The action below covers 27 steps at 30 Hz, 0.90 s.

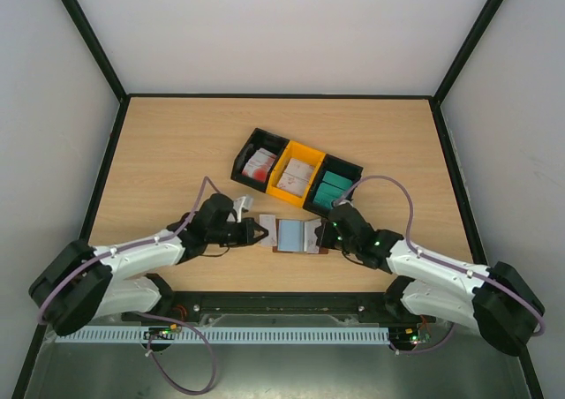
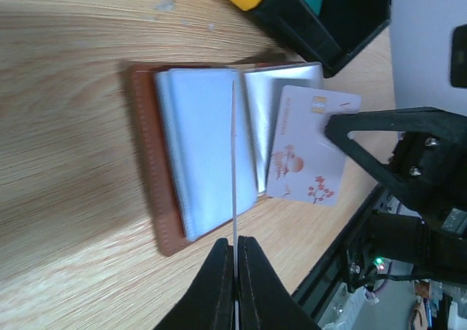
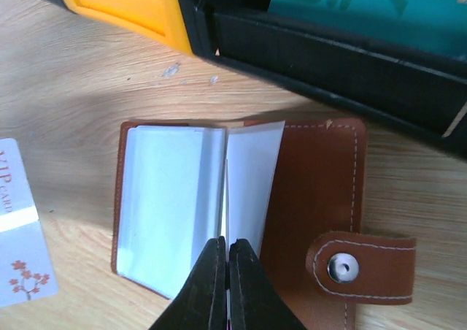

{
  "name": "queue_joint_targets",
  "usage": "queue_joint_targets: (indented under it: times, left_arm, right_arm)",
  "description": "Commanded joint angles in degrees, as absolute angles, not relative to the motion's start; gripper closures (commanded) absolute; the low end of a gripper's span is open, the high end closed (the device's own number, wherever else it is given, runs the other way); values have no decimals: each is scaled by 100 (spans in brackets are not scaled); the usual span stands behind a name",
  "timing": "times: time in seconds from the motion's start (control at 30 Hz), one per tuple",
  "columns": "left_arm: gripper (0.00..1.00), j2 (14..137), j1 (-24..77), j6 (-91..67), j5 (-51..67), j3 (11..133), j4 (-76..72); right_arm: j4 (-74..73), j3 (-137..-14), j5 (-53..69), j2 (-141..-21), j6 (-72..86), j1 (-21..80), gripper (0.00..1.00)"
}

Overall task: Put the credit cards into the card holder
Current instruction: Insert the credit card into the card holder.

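Light wooden table [image 1: 177,152]; row of three plastic bins [image 1: 244,152], black, yellow, black, holding stacked white and teal credit cards [image 1: 331,190]; brown leather card holder [image 1: 290,234] lying open between the arms, near the bins; left gripper [image 2: 235,246] and right gripper [image 3: 227,244] each clamped on a white blossom-printed card [image 2: 306,155].

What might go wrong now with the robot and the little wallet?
The right gripper pinches the white flower card just at its edge, so it may twist or drop. The left gripper, shut on a second card, hangs close by the same card holder, so the two might bump.
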<state>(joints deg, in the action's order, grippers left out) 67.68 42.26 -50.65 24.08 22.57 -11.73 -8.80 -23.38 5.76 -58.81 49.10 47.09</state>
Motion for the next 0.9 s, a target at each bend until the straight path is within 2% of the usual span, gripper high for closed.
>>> queue_joint_targets:
  times: [0.0, 0.53, 0.87]
  left_arm:
    - [97, 7119, 4298, -4784, 2698, 2576, -1576]
    - [97, 8090, 4293, -4534, 2552, 2749, -1255]
    - [97, 8260, 4300, -4470, 2315, 2769, -1002]
  right_arm:
    - [-42, -1923, 1488, -5646, 5081, 4415, 98]
    - [1317, -1330, 2895, -5788, 5280, 3570, 98]
    - [1326, -1421, 2676, -6408, 5209, 3542, 98]
